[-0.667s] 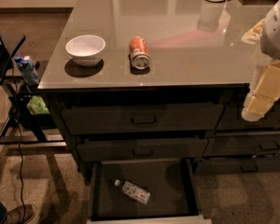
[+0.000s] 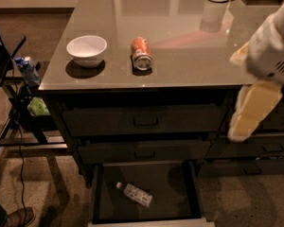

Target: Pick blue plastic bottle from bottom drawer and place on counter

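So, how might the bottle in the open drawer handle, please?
Lying on its side, the blue plastic bottle likely rolls if nudged. Small and clear, it probably is light, squashable. The gripper hangs far right, well above it.

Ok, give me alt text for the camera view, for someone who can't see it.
A blue plastic bottle lies on its side in the open bottom drawer under a counter holding a white bowl and a tipped orange can. The gripper hangs at the right, by the counter's front edge, above the drawer.
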Robot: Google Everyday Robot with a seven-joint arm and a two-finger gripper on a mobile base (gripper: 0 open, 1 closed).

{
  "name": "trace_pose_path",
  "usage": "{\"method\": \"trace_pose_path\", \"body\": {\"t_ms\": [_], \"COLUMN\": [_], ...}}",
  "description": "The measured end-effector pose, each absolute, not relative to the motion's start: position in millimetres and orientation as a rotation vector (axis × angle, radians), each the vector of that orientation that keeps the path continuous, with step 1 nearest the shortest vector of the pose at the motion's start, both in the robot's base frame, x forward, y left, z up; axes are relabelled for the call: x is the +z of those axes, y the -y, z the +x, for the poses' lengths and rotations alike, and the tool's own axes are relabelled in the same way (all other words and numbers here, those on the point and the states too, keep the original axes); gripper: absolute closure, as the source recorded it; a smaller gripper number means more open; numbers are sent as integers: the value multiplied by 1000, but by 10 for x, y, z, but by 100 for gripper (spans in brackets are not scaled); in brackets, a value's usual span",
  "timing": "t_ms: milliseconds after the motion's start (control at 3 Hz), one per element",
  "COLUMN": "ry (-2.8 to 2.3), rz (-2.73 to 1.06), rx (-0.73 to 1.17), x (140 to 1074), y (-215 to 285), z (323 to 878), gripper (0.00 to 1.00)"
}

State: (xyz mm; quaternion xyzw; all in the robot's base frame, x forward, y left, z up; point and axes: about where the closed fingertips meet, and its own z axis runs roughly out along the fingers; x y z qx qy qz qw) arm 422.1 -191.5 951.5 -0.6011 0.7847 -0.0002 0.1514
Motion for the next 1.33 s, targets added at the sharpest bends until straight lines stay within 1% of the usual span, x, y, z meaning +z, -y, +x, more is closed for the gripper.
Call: {"method": "trace_pose_path", "body": {"t_ms": [333, 667, 1000, 1333], "ry": [-2273, -2300, -2300, -2342], "rz": [-1740, -1764, -1763, -1740], "rx": [211, 249, 248, 259], "x": [8977, 8790, 8792, 8509], "y": [1425, 1401, 1402, 1386], "z": [3928, 3813, 3814, 3780], "gripper": [0, 0, 0, 0]}}
